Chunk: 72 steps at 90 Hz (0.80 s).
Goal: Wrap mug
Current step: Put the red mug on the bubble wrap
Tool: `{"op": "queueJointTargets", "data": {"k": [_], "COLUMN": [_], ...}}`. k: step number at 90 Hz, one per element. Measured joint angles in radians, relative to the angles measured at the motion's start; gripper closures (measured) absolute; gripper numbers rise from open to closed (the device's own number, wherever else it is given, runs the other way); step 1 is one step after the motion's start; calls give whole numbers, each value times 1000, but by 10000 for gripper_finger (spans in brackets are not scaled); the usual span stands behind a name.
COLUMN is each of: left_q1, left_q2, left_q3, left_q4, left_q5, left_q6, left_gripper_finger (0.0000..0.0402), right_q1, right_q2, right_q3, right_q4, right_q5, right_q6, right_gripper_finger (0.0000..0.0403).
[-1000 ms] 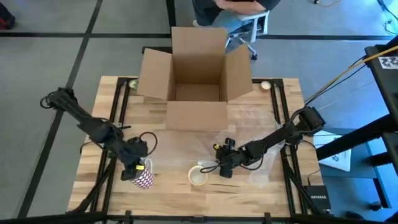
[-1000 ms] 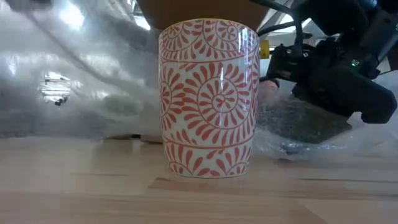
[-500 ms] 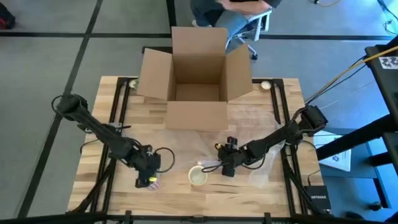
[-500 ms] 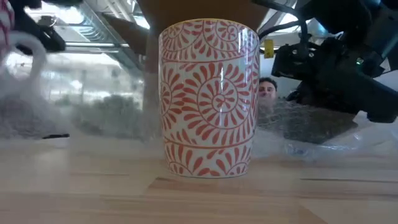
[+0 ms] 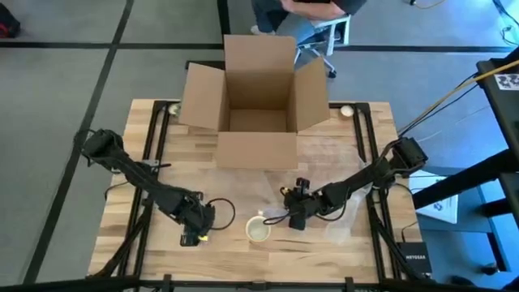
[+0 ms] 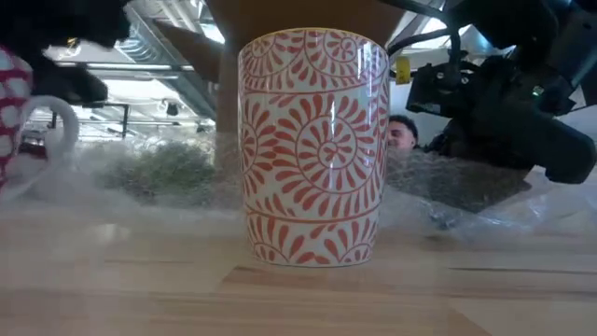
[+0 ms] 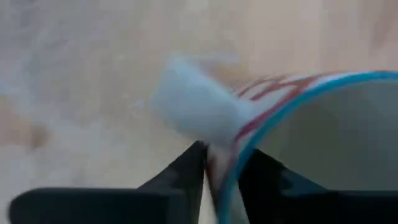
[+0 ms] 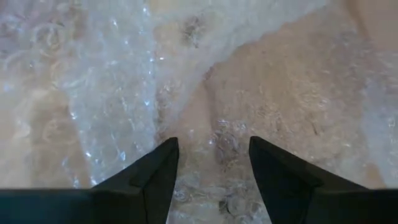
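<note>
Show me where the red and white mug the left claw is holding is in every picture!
High view: mug under the left claw, left of the patterned cup.
Low view: mug at the far left edge; patterned cup centre.
Left wrist view: rim pinched between the claw's fingers.
Right wrist view: not visible, only bubble wrap.

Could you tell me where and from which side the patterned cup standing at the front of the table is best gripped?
Probably at the rim, from straight above. The patterned cup stands upright with its mouth open and shows no handle, so one finger could go inside and one outside the wall, much as the left gripper pinches its own mug. The right gripper hangs open close by.
</note>
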Motion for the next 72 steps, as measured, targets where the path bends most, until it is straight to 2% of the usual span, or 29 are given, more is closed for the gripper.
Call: {"op": "queueJointTargets", "data": {"k": [9, 23, 41, 51, 63, 72], "left_q1": [9, 6, -14, -15, -23, -36], "left_q2": [-1, -1, 17, 24, 22, 11], "left_q3": [31, 46, 24, 24, 42, 77], "left_q4": [-9, -36, -12, -2, -13, -60], "left_q5": [44, 44, -7, 21, 46, 59], "left_q6": [2, 12, 39, 29, 19, 14], "left_gripper_finger": [298, 289, 290, 318, 382, 392], "right_q1": [0, 0, 0, 1, 1, 1], "right_q2": [0, -2, -2, -2, -2, -2], "right_q3": [1, 1, 2, 2, 2, 3], "right_q4": [-7, -7, -6, -7, -8, -8], "right_q5": [15, 22, 17, 14, 13, 14], "right_q6": [0, 0, 0, 0, -2, -8], "right_gripper_finger": [217, 217, 217, 217, 217, 217]}}
